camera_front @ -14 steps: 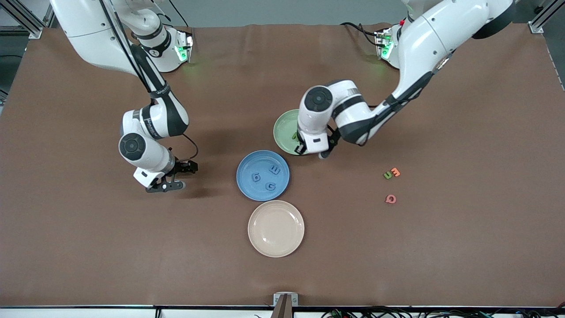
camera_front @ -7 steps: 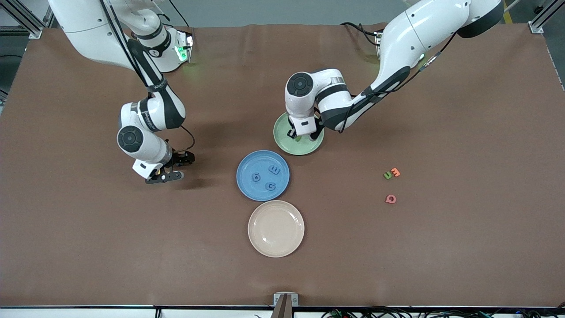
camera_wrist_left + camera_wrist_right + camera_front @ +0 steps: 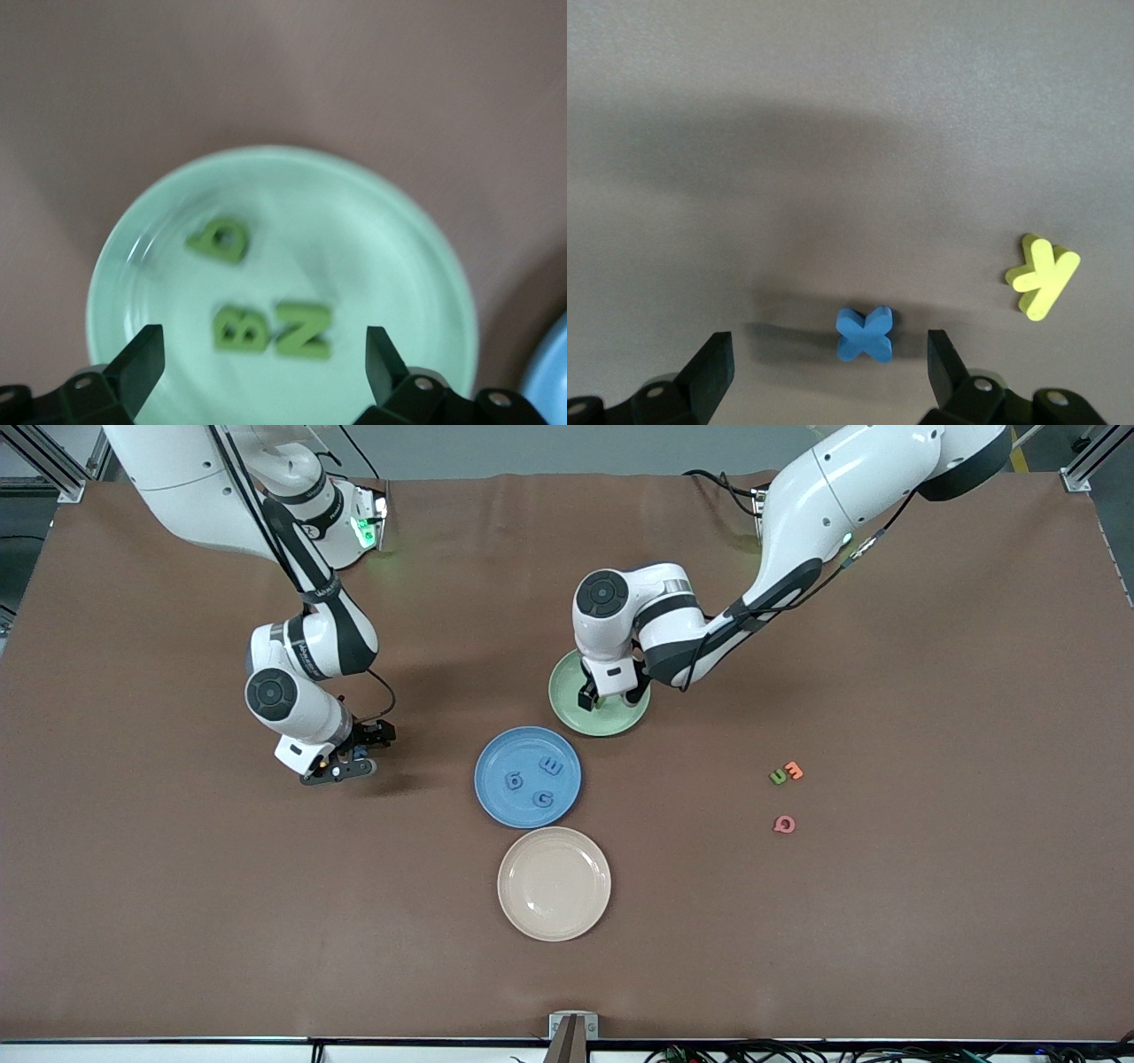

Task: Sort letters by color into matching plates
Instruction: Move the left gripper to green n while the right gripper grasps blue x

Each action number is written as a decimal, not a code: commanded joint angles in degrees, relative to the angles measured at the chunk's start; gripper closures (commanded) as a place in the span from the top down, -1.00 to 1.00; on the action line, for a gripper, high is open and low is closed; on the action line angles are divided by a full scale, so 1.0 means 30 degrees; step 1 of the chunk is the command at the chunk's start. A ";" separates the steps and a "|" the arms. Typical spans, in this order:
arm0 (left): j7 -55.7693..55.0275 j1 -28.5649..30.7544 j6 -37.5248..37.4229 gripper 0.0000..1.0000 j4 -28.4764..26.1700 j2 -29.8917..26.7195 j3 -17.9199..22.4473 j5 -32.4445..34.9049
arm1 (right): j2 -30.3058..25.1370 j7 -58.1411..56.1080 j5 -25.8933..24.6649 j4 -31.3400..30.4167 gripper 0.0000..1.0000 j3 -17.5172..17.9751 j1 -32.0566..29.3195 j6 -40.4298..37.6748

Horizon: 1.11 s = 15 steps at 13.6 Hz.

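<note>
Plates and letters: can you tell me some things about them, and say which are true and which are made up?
1. The blue plate holds three blue letters. True.
2. The green plate holds only one letter. False: three green letters lie in it, the q, the B and the N.
3. The cream plate has letters in it. False: nothing lies in it.
4. The right gripper is open over the blue x. True.
5. The left gripper is pinching the N. False: its fingers stand open above the green plate.
6. The green u lies on the table beside the orange E. True.
</note>
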 commanded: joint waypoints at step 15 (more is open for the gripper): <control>1.9010 0.8659 -0.1912 0.70 0.1617 -0.0600 0.0143 0.0707 | -0.0201 -0.0074 -0.1363 -0.0442 0.36 0.0003 -0.0459 -0.0006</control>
